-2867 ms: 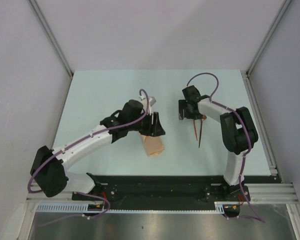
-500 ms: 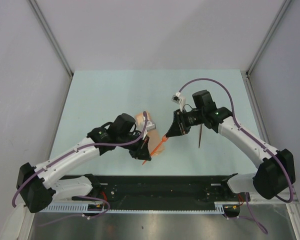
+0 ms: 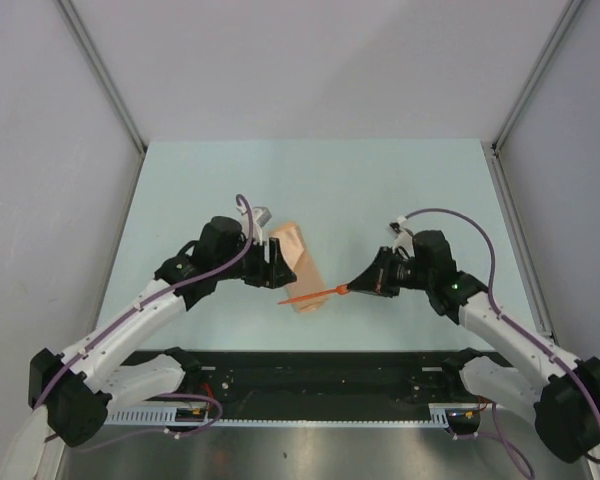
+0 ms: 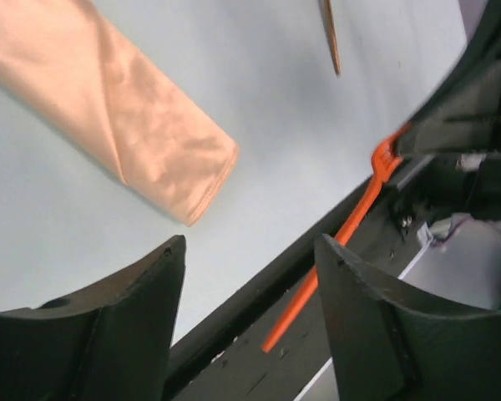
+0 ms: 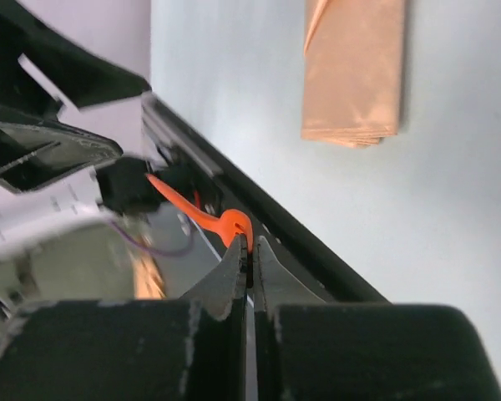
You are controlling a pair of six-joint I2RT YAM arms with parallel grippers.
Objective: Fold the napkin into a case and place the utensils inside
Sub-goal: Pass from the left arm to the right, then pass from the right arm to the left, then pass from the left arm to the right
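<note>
The napkin lies folded as a narrow peach-orange case (image 3: 302, 266) (image 4: 125, 125) (image 5: 355, 71) on the table's middle. My right gripper (image 3: 353, 288) (image 5: 249, 244) is shut on the rounded end of an orange utensil (image 3: 310, 296) (image 5: 234, 224), whose handle points left over the case's near end and hangs above the table. My left gripper (image 3: 279, 264) (image 4: 250, 244) stands open and empty just left of the case. In the left wrist view the tip of a second, brown utensil (image 4: 330, 38) shows on the table; it is hidden in the top view.
The black base rail (image 3: 330, 365) runs along the pale table's (image 3: 230, 190) near edge. Metal frame posts (image 3: 105, 75) and grey walls close in the left, right and back sides.
Half a second ago my left gripper held the orange utensil. It has let go, opened and drawn back up-left. My right gripper has shut on the utensil and moved right and nearer.
</note>
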